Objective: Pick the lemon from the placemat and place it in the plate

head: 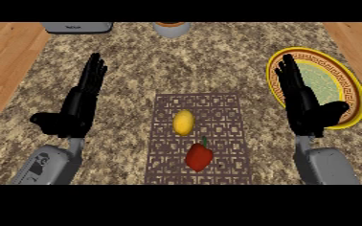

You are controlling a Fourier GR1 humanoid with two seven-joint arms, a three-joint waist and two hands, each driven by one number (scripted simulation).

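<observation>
On the speckled stone counter (pixel 127 76), the lemon (pixel 184 122) is lying mid-placemat (pixel 219 105), just above a red pepper (pixel 198 157). I am holding my left hand (pixel 81 103) beside the mat, fingers straight and together, gripping nothing. My right hand (pixel 302 100), fingers likewise straight, is overlapping the left rim of the yellow-edged plate (pixel 339 76) at the right.

No readable text. Grey appliance (pixel 76 27), upper left of frame: dark mark on its front, illegible. Left forearm (pixel 42 165), lower left: dark printed marks, too small to read.
</observation>
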